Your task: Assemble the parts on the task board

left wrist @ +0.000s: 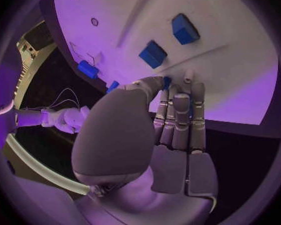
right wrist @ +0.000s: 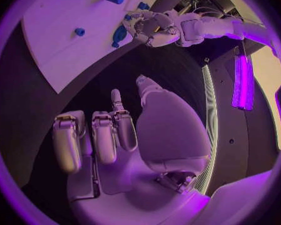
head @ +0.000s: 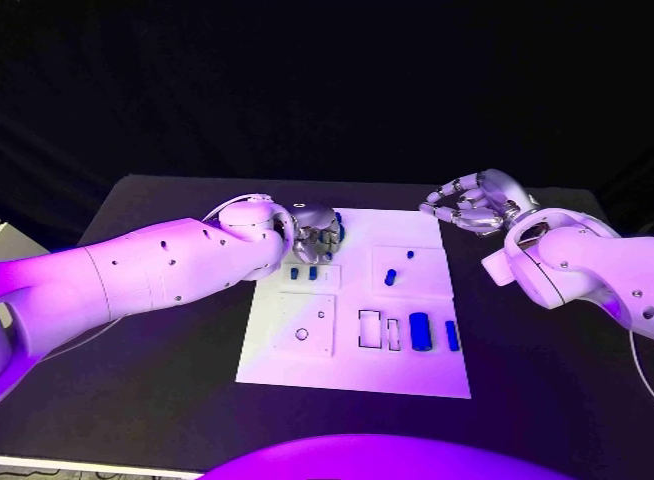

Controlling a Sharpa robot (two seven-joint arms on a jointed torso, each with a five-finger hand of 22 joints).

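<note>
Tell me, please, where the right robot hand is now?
In the head view, the right robot hand hovers beyond the white task board's far right corner, holding nothing.

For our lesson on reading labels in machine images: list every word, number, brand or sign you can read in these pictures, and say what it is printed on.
None: no readable text in any view.
The task board carries only outlines and recesses, no lettering.
The blue parts are unmarked.
Left robot hand, right robot hand: no legible label or brand.

violet light overall, dark surroundings; wrist views bend at edges.
</note>
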